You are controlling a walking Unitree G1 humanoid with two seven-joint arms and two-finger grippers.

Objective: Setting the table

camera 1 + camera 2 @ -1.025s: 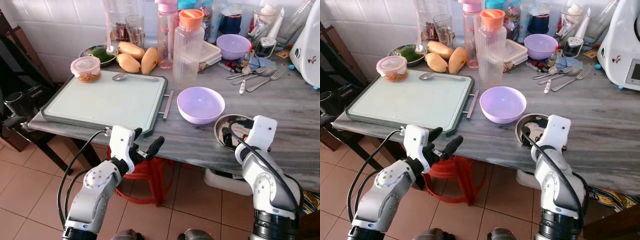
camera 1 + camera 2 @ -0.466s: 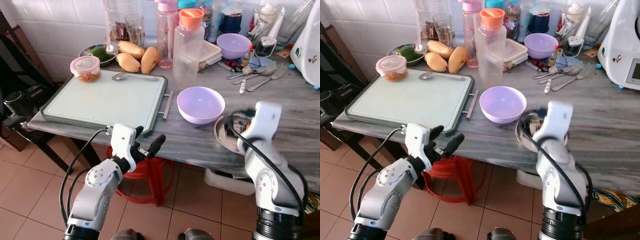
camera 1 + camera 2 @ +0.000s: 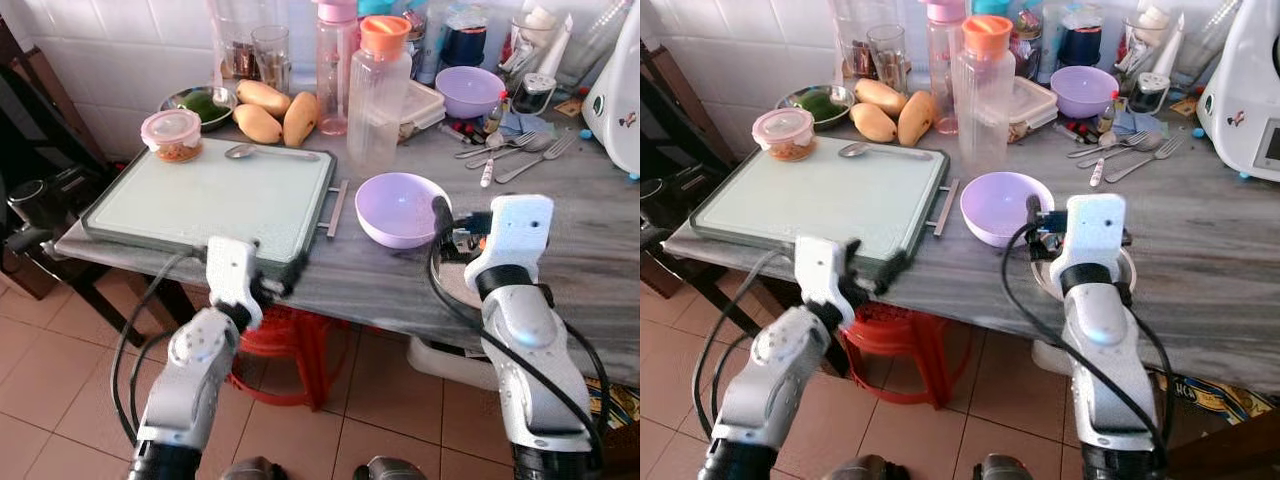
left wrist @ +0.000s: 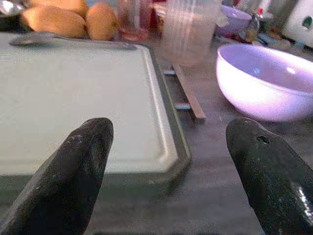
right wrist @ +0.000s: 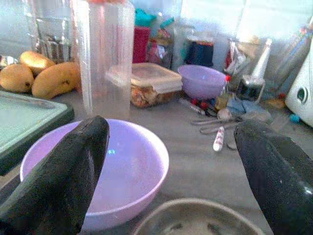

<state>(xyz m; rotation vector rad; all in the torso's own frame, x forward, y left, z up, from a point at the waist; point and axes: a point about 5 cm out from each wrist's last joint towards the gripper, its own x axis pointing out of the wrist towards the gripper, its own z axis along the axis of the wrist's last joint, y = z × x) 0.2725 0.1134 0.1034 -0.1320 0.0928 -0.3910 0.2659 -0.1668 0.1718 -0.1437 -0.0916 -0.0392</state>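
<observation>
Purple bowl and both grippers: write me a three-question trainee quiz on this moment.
1. True or false: the left gripper has its jaws open near the corner of the green tray.
2. What lies on the tray's far edge? A) spoon B) fork C) knife
3. Which dish sits under the right gripper, beside the near purple bowl?

Key: 1 true. 2 A, the spoon. 3 the metal bowl.

- The right gripper (image 5: 171, 161) is rising from inside the round steel bowl (image 3: 452, 283) and now hovering over it, jaws spread wide, next to the lilac plastic bowl (image 3: 402, 208).
- The left gripper (image 4: 166, 161) is moving toward the near corner of the pale green cutting board (image 3: 215, 197) on the grey marble surface (image 3: 590, 240), jaws wide apart.
</observation>
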